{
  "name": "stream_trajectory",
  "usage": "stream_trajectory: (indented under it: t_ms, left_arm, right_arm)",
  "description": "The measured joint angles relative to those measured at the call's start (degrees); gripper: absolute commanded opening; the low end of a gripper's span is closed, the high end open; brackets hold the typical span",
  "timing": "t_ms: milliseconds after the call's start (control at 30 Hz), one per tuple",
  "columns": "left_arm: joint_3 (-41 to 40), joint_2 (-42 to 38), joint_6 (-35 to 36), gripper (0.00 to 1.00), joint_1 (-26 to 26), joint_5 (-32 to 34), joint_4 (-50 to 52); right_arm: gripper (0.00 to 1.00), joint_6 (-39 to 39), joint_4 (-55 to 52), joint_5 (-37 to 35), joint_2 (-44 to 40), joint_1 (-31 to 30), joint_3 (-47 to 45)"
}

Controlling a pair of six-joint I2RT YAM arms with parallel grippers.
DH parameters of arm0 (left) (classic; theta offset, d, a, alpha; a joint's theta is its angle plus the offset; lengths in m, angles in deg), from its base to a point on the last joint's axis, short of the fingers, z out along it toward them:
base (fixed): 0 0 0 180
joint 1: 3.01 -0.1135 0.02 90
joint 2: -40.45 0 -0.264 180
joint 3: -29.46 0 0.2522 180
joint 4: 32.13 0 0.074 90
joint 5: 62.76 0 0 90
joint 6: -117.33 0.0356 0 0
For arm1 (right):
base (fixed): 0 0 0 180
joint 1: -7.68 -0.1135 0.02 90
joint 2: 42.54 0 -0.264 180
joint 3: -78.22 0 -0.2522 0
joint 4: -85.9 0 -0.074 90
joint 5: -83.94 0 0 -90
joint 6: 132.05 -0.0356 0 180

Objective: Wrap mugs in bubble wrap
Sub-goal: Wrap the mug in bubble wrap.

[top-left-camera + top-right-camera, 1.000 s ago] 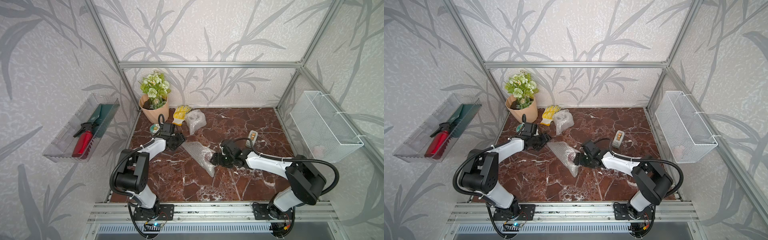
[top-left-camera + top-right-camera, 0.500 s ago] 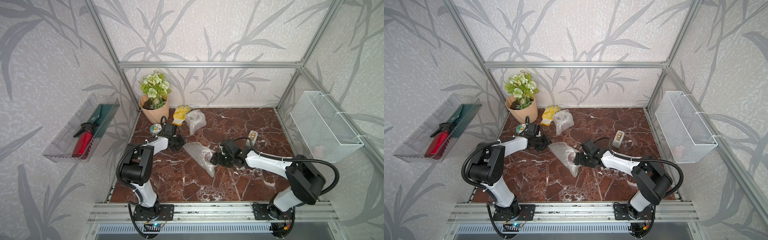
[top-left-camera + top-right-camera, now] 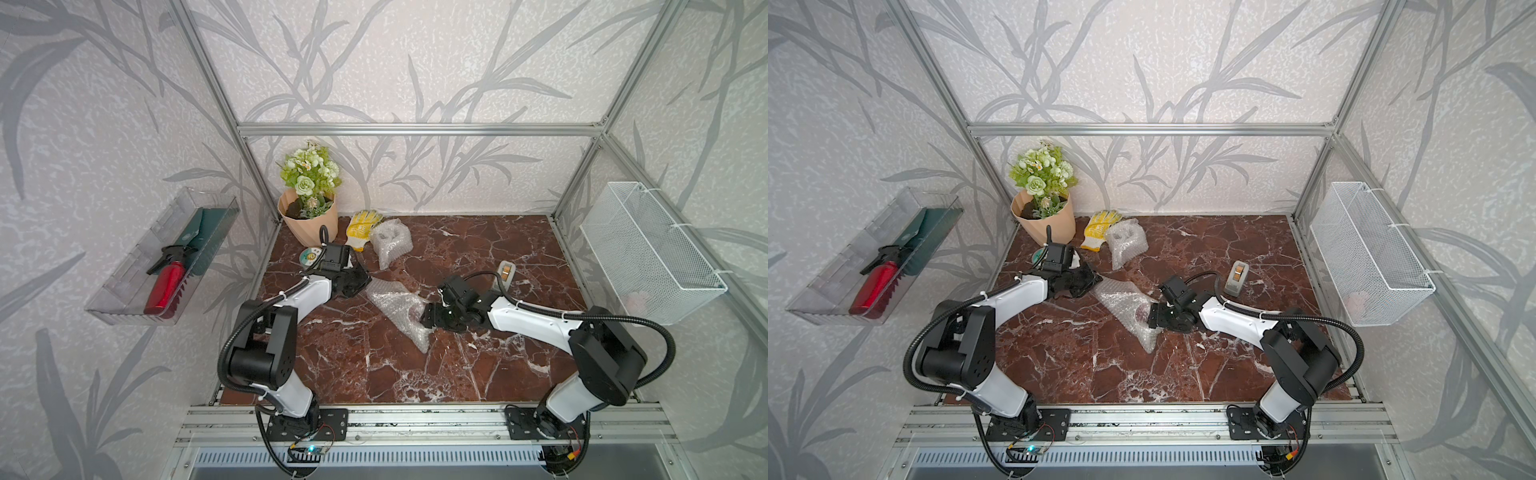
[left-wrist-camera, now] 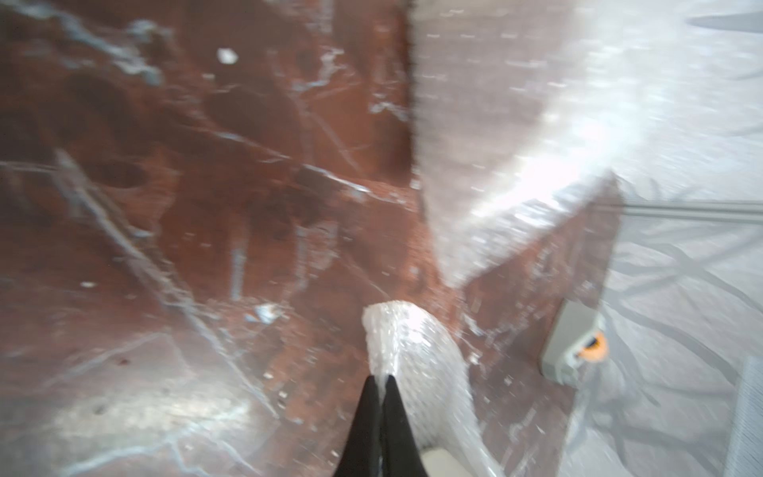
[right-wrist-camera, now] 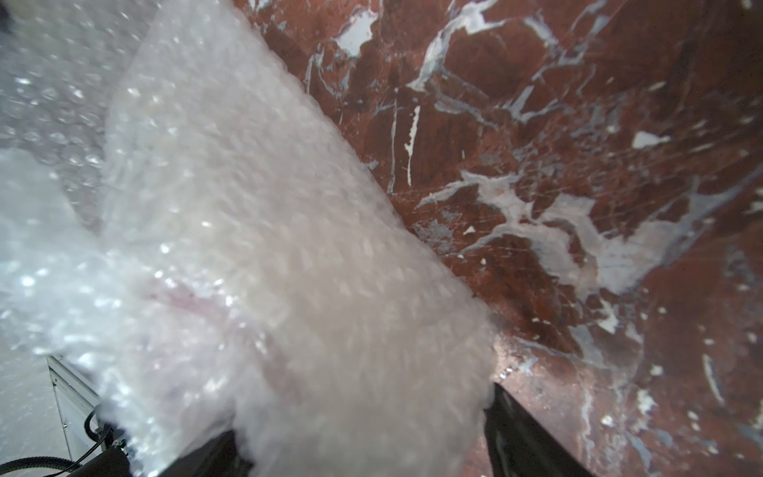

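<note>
The bubble wrap [image 3: 397, 305] is found in the middle of the red marble counter [image 3: 478, 374]. It is gathered into a long, tapering bundle that lies slantwise between the two arms, and is seen so in both top views [image 3: 1121, 301]. Through the plastic, at the thick end near the right arm, a reddish patch is made out, where a mug [image 3: 1143, 311] is enclosed; its outline cannot be told.

The left jaws are pressed together on a thin corner of the sheet. In the left wrist view that corner [image 4: 413, 342] is seen pinched between the black tips. The right jaws are spread wide and set against both flanks of the thick end, and in the right wrist view the gap between them is filled by the wrap [image 5: 289, 289] — the bundle lies there.

A second bundle [image 3: 390, 243] of bubble wrap is set near the back wall, just beside a yellow glove [image 3: 362, 228]; what it holds cannot be told. A grey tape dispenser [image 3: 505, 272] is stood behind the right arm, apart from the wrap.
</note>
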Motion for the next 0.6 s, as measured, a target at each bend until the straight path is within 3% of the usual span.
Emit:
stream_trajectory:
  t_ms: [367, 600]
  left_arm:
    - [-6.4, -8.8, -0.1, 0.00, 4.0, -9.5, -9.9]
    - [-8.6, -13.4, -0.7, 0.00, 9.9, -12.0, -13.0]
  right_arm:
    - [0.81, 0.9, -2.0, -0.1, 2.2, 0.0, 2.6]
    - [0.81, 1.3, -2.8, -0.1, 3.0, 0.0, 3.4]
